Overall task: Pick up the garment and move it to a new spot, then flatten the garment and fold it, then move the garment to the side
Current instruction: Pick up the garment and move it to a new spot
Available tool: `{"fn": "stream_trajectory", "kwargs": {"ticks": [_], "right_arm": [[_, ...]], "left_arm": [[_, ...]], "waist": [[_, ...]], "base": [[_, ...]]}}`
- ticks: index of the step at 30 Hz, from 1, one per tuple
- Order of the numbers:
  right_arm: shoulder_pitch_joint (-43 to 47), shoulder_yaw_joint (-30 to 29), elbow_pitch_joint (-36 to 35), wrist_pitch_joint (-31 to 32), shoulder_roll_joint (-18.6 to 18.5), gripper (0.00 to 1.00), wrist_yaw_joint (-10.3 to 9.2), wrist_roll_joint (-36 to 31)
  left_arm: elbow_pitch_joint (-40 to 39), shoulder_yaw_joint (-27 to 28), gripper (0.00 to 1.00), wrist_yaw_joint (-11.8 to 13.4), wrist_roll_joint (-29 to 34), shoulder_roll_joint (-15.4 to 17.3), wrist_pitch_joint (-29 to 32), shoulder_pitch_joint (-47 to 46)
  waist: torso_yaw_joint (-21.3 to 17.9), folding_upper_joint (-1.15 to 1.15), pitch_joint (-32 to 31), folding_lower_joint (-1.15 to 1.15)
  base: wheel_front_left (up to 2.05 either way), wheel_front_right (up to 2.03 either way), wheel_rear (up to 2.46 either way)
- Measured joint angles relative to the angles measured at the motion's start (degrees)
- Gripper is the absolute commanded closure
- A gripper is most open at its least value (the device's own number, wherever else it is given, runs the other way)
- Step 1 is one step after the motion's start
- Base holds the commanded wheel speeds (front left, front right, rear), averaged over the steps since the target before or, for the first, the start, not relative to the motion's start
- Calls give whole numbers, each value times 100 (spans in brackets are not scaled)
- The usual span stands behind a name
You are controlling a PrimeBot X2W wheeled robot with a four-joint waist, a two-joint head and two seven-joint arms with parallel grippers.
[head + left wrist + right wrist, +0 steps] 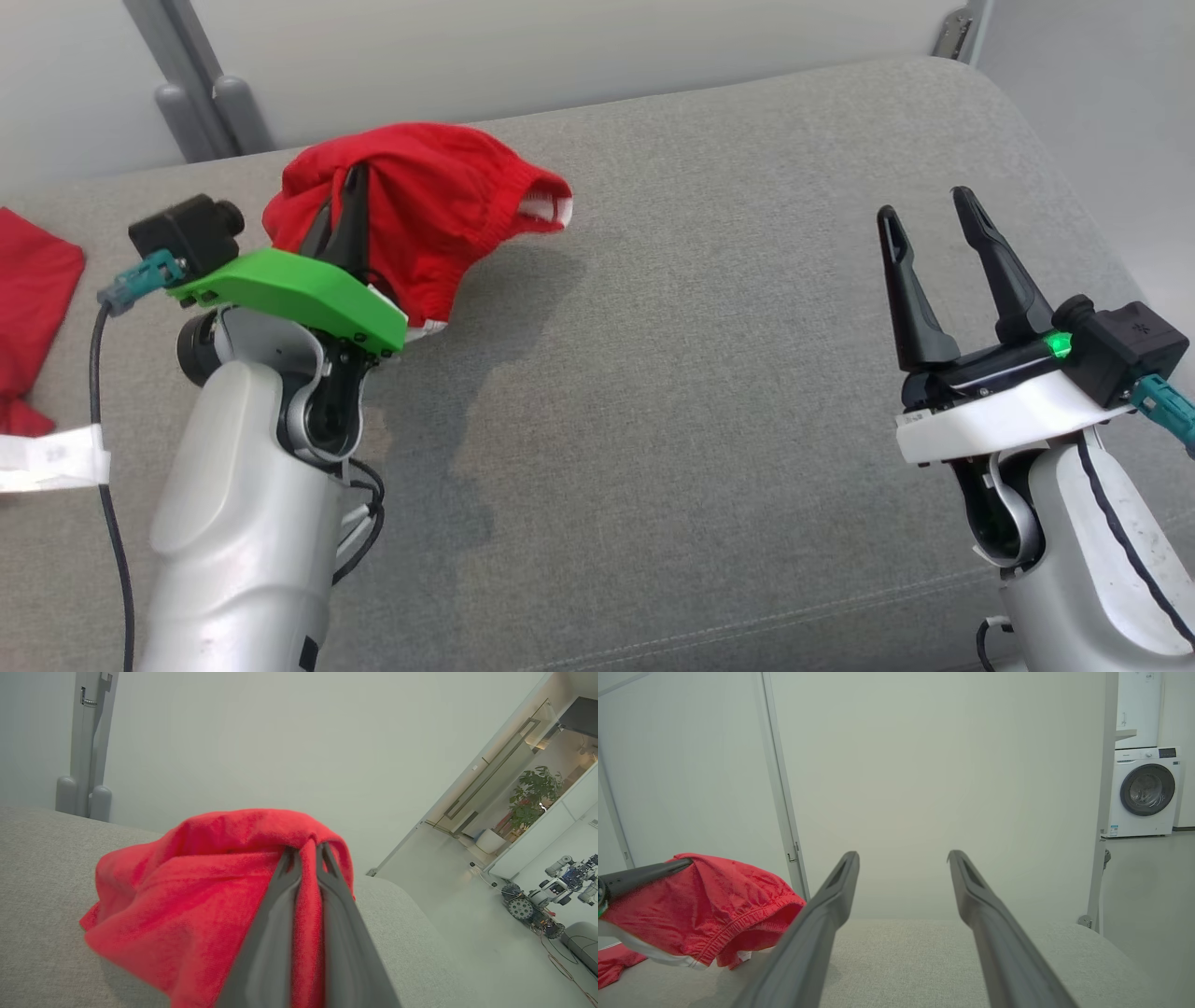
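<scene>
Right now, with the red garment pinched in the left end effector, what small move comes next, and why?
Probably carry the garment toward the middle of the grey cushion and lower it: the left end effector holds it bunched off the surface, and the right end effector is open.

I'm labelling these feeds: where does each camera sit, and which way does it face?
Head: on the head, looking down at the couch; left gripper shut on the garment, right gripper open.
Left wrist: along its shut fingers into the garment.
Right wrist: along its open fingers toward the wall.
Shared: all see the garment.
</scene>
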Motion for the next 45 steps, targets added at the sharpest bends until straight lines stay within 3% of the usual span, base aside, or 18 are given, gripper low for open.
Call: {"fn": "stream_trajectory", "kwargs": {"ticks": [6,14,15,16,17,28,35,39,45], "right_arm": [[2,-58,-43,0,-26,0,1,-1],[2,-36,-37,0,-9,0,1,0],[2,-32,-34,0,-2,0,1,0],[2,-31,-30,0,-2,0,1,0],[2,-41,-29,0,-2,0,2,0],[52,-197,27,0,-26,0,2,0],[143,-198,103,0,-31,0,3,8],[237,-196,157,0,-33,0,3,10],[403,-302,238,0,-13,0,4,121]], "left_arm": [[68,-488,100,0,-121,123,-155,600],[145,-1445,100,0,-781,308,-159,1152],[153,-1555,66,0,-858,307,-176,1188],[171,-1633,21,0,-891,303,-209,1219],[207,-1692,0,0,-891,307,-242,1235],[250,-2093,0,0,-463,333,-650,1204],[110,-2219,0,0,160,348,-973,1082],[27,-2207,0,20,391,553,-1073,1054],[-70,-1993,0,274,537,844,-1176,1102]], "waist": [[-277,0,65,0],[-542,0,256,0],[-569,0,276,0],[-595,0,293,0],[-614,0,310,0],[-523,0,296,0],[-302,0,198,0],[-177,0,126,0],[-47,0,-50,0]], "base": [[0,0,0],[0,0,0],[0,0,0],[0,0,0],[0,0,0],[0,0,0],[0,0,0],[0,0,0],[0,0,0]]}}
